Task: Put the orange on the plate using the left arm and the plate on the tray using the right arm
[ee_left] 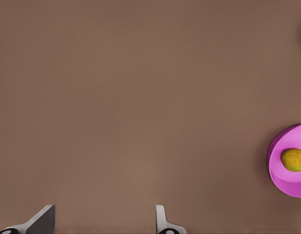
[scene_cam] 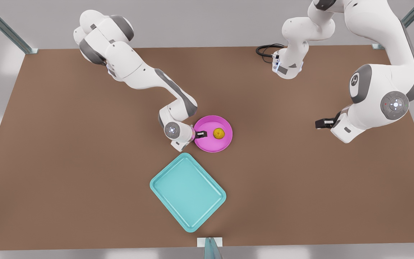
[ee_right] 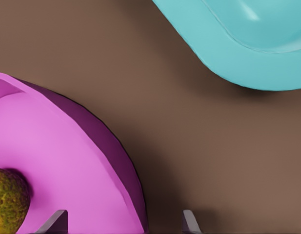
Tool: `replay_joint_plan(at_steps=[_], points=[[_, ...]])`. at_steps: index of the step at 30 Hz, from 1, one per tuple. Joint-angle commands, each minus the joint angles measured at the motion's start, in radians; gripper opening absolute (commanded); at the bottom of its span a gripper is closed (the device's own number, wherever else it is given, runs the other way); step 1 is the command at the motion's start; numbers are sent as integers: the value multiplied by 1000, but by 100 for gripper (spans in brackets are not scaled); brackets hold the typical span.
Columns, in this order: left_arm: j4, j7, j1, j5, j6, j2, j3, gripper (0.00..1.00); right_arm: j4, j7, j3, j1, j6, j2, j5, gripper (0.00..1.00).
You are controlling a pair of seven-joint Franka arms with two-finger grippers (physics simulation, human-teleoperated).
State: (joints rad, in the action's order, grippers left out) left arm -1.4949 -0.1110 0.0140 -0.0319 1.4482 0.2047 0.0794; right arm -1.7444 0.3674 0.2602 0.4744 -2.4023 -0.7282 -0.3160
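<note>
The orange (scene_cam: 219, 133) lies inside the pink plate (scene_cam: 210, 145) near the table's middle. My right gripper (scene_cam: 200, 134), on the arm at the front view's left, is open at the plate's rim. In the right wrist view one of its fingertips (ee_right: 55, 222) is over the plate (ee_right: 57, 146) and the other is outside the rim, with the orange (ee_right: 9, 204) close by. The turquoise tray (scene_cam: 188, 190) (ee_right: 248, 53) lies nearer the front edge, apart from the plate. My left gripper (scene_cam: 322, 123) (ee_left: 101, 226) hangs open over bare table at the front view's right, far from the plate (ee_left: 287, 183) and orange (ee_left: 293, 160).
A black cable (scene_cam: 266, 50) loops at the back of the brown table, beside the base of the arm on the front view's right. Metal frame posts stand at the table's back corners and at the front edge (scene_cam: 210, 248).
</note>
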Motion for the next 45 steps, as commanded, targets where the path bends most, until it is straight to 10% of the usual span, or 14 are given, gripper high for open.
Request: replay_joint_plan(at_steps=[1,9,27,41,42,43,44,45], points=[[2,27,-2,0,-19,-1,0,100,0,68,1,1,-4,0,3,55],[2,27,0,0,-19,2,0,100,6,57,13,1,-1,4,3,21],[2,21,1,0,-22,1,3,100,86,18,119,-399,43,90,-97,21],[4,24,0,0,-22,4,3,100,335,16,114,-433,22,-117,-97,21],[4,22,0,0,-28,10,3,100,335,16,114,-433,23,-117,-97,27],[5,22,0,0,-28,12,3,100,335,16,114,-433,23,-117,-97,53],[5,22,0,0,-26,12,3,100,335,16,114,-431,22,-115,-98,100],[21,22,0,0,-28,24,3,100,335,18,119,-431,23,-112,-104,100]])
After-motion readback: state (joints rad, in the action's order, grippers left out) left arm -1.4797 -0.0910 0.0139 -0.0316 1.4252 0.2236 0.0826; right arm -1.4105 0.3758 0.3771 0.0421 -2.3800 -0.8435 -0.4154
